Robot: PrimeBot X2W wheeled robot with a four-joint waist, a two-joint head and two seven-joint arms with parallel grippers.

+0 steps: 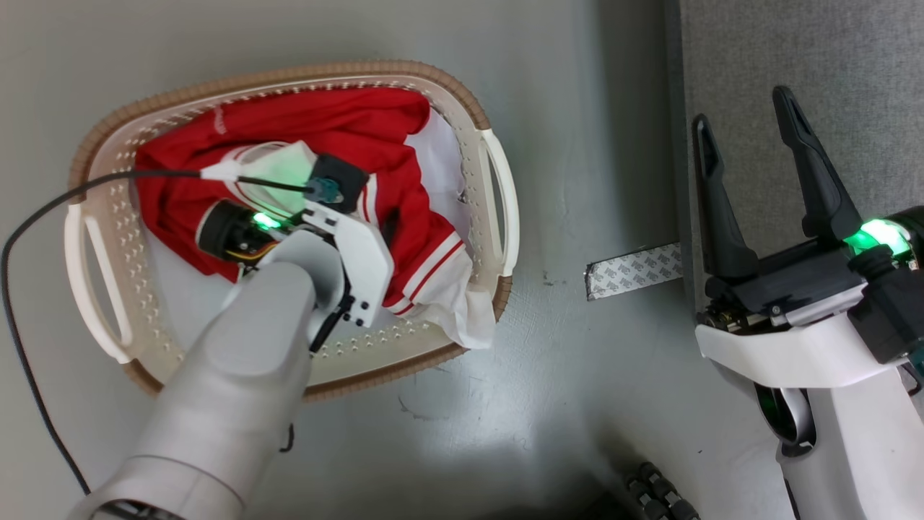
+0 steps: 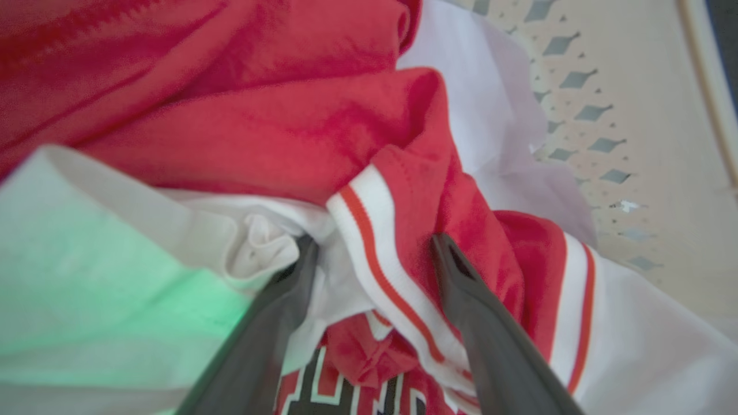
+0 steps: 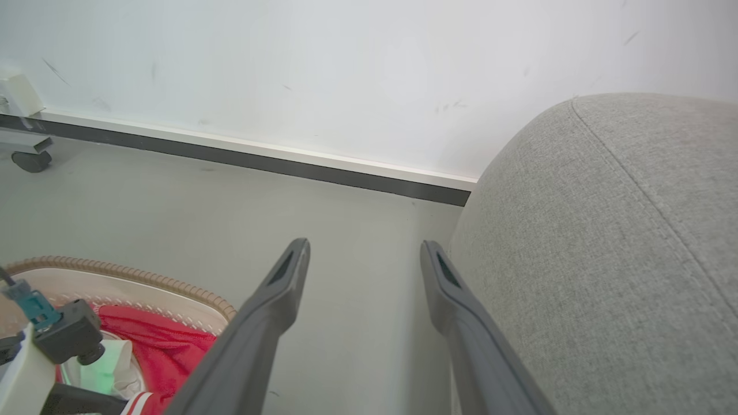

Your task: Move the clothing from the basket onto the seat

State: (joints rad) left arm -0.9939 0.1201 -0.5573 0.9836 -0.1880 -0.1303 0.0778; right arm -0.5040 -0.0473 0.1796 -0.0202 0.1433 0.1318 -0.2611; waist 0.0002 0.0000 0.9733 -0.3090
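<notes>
Grasp step: left gripper [image 2: 375, 241] spread wide astride a fold of the red jersey [image 2: 259, 127] in the laundry basket [image 1: 346, 72]; next, I'd say, pinch and lift toward the sofa [image 3: 605, 230]

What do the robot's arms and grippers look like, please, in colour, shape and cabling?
The left gripper and right gripper each have two long, tapering dark grey fingers. The left forearm is a pale grey shell with a white wrist bracket; a thin black cable runs to a teal connector. The right wrist is white and black with a green light.

Crumpled red clothing [image 1: 339, 130] in basket [image 1: 462, 94]
</notes>
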